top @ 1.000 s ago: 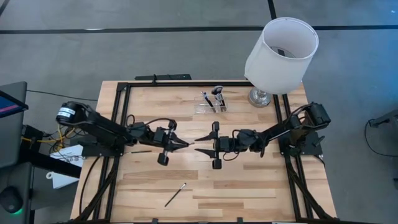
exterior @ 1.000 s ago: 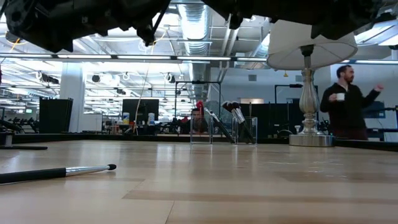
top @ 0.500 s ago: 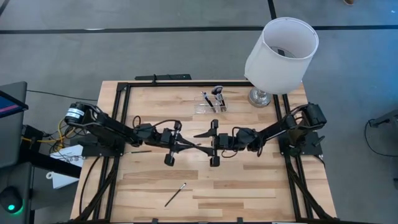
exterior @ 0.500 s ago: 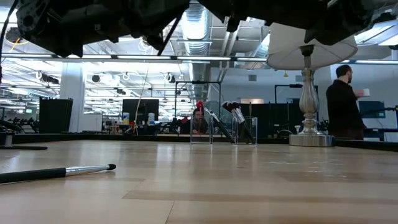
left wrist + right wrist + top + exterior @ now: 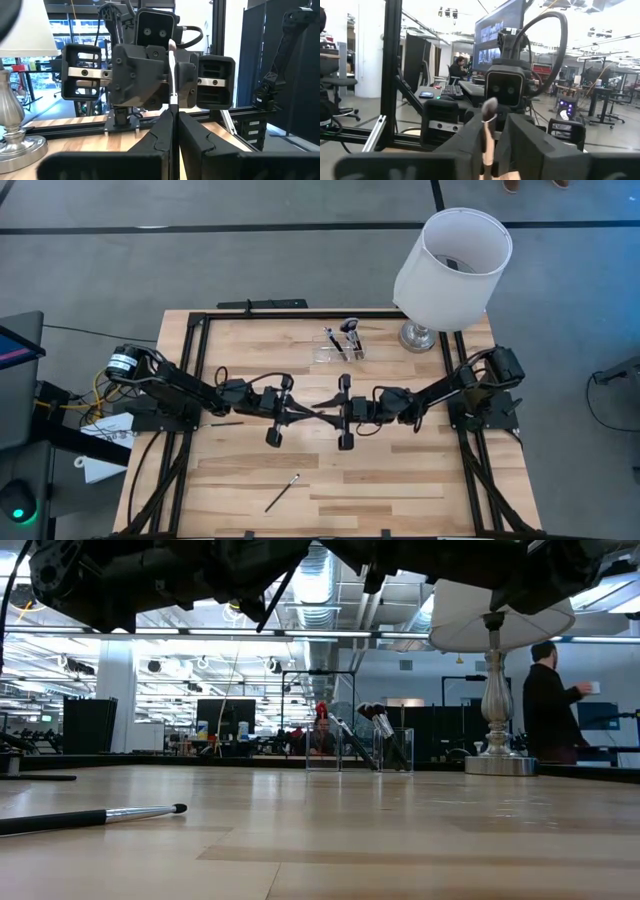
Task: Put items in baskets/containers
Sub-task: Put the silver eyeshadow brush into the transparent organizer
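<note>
- Our two grippers meet tip to tip above the middle of the table. The left gripper [image 5: 303, 413] has its jaws pressed together on a slim brush [image 5: 172, 75], whose bristle tip and silver ferrule stand up from between the fingers [image 5: 159, 137] in the left wrist view.
- The right gripper [image 5: 325, 399] faces it, and in the right wrist view a brush head and pale shaft rise between its fingers [image 5: 470, 137]. The jaws are still closing on that shaft.
- We judge this to be a handover: the left gripper holds the brush and the right is closing on it, so one arm can pass it to the arm better placed for the drop. The left one gives and the right one takes.
- The clear organizer [image 5: 338, 350] stands at the far side of the table, near the base of the lamp [image 5: 452, 260], with several brushes already leaning upright in it. It lies on the right arm's side.
- One more brush on the table [image 5: 282, 492] lies flat near the front edge, well apart from both grippers and not yet collected.
</note>
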Robot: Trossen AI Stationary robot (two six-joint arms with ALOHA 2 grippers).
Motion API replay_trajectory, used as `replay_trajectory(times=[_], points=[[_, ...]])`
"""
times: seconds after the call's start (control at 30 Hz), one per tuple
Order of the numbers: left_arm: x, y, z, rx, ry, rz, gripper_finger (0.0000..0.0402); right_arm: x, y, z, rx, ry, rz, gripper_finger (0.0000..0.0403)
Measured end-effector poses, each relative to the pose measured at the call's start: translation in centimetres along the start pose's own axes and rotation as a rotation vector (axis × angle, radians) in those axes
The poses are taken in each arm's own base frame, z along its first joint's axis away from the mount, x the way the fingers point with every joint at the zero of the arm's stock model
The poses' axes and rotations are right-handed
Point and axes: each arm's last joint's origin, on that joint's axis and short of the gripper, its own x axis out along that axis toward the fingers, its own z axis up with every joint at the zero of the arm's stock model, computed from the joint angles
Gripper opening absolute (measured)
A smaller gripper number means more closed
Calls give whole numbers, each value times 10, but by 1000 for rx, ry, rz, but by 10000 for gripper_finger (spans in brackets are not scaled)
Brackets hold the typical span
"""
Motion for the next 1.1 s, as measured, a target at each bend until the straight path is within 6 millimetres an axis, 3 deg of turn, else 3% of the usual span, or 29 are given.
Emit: replay_trajectory(times=[0.17, 0.4, 0.67, 0.9, 1.1], points=[[0, 0, 0, 0, 1, 3, 19, 0, 0, -1, -7, 6, 5, 11], [0, 1, -1, 0, 7, 6, 24, 0, 0, -1, 1, 20, -15, 10], [-8, 4, 1, 2, 91, 85, 103, 0, -6, -6, -16, 97, -103, 8], [-46, 7, 28, 7, 60, 203, 173, -1, -47, -14, 32, 219, -259, 13], [-83, 6, 38, -1, -31, 215, 186, -8, -101, -19, 62, 274, -415, 5]])
